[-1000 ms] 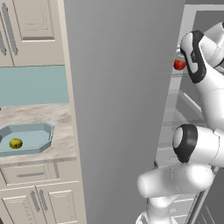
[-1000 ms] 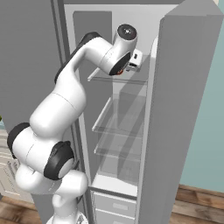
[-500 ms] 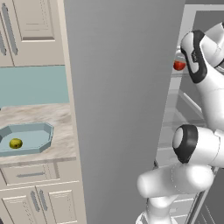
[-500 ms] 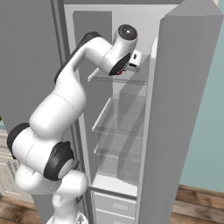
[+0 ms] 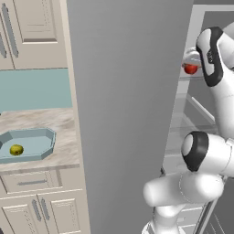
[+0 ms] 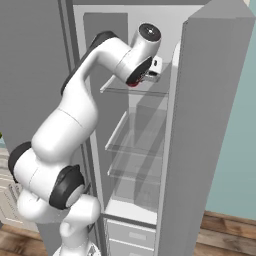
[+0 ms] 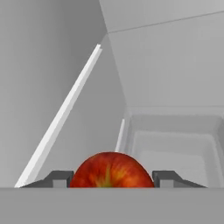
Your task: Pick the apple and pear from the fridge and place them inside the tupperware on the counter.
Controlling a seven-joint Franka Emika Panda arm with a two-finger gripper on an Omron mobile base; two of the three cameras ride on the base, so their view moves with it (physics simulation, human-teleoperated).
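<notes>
Apple (image 7: pixel 112 170) now clamped between closed end effector (image 7: pixel 112 178) fingers; previously open

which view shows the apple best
The hand view: the apple sits large between the hand's fingertips. The left base view shows it small and red on the top fridge shelf; the right base view gives a red sliver under the hand.

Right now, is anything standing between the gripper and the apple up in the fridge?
No. The gripper is already shut on the apple, a finger tight against each side, on the fridge's top glass shelf.
</notes>
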